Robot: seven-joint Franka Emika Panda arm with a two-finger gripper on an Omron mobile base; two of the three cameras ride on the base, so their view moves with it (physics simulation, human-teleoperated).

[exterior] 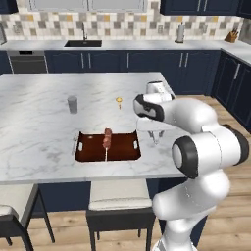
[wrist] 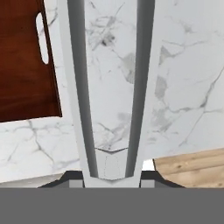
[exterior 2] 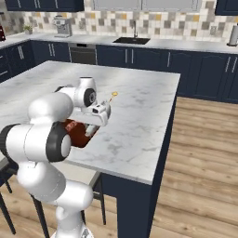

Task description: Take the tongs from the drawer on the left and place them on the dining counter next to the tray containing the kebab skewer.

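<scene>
slim silvery-grey metal tongs (wrist: 111, 87) clamped in the two-finger gripper (wrist: 112, 173), over the white veined marble dining counter (exterior: 34, 122) beside the dark reddish-brown tray (exterior: 90, 149); setting down remains.

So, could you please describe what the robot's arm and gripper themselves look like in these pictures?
The arm is built of glossy white, rounded segments, bulging like stacked capsules, with dark charcoal rings and caps at the joints. No cables or markings show on it. At its end sits a white hand with dark trim, and the gripper has two small dark finger tips, seen low in the hand view.
</scene>
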